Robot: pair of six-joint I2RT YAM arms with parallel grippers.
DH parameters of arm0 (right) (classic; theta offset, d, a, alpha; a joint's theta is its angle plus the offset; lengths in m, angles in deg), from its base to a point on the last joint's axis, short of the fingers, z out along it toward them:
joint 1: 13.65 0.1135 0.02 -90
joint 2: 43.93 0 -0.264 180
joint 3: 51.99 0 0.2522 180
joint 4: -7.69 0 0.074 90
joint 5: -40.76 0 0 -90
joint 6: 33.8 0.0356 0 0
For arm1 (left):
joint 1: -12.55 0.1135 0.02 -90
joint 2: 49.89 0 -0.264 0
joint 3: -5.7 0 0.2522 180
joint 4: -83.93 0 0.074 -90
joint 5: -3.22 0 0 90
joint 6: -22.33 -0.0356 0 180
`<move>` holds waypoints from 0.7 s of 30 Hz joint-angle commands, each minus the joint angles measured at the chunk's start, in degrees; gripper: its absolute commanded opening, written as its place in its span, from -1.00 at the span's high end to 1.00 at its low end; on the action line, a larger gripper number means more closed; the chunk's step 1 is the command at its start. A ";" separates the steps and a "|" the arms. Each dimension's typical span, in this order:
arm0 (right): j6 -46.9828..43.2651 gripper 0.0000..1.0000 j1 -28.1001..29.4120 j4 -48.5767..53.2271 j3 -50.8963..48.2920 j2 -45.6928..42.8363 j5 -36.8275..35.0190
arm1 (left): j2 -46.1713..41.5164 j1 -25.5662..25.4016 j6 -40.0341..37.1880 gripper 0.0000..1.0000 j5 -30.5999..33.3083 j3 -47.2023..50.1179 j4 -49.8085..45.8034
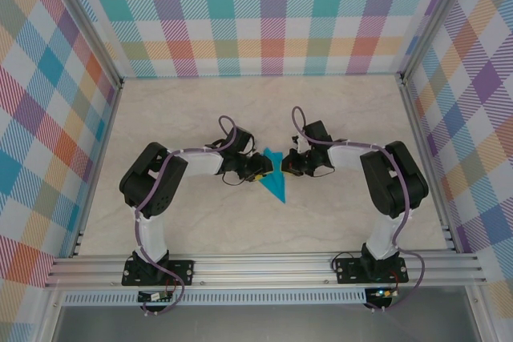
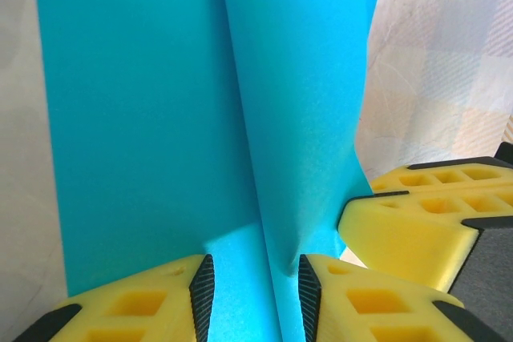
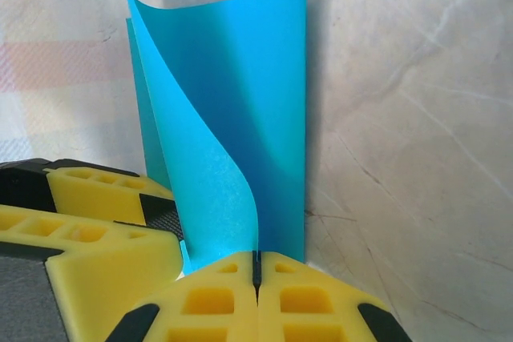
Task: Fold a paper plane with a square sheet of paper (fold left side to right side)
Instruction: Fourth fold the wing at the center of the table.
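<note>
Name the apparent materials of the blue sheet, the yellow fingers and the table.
Blue sheet: thin matte paper, apparently; it curls and holds a crease.
Yellow fingers: matte foam or soft plastic, perhaps; moulded pockets.
Table: smooth marble-patterned surface, maybe laminate.

One paper plane, two pincers

The table is lit brightly and evenly from above in the top view; only small, soft shadows are thrown under the arms; no glare is seen, and the picture is sharp. In the left wrist view the paper is lit well and its grain is seen up close; the table behind it is soft and pale. In the right wrist view a soft grey shadow is thrown on the table beside the paper's right edge; the paper's inner side is darker.
</note>
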 commanded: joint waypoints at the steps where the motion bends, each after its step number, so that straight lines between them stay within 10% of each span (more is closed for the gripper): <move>1: -1.31 0.90 0.30 1.00 1.68 1.71 -0.44 | 0.32 -0.57 -1.36 0.28 1.53 -0.56 -2.79; 21: -2.57 0.91 0.19 2.99 3.11 2.22 -2.32 | 0.24 -0.61 -1.52 0.28 1.55 -0.55 -2.98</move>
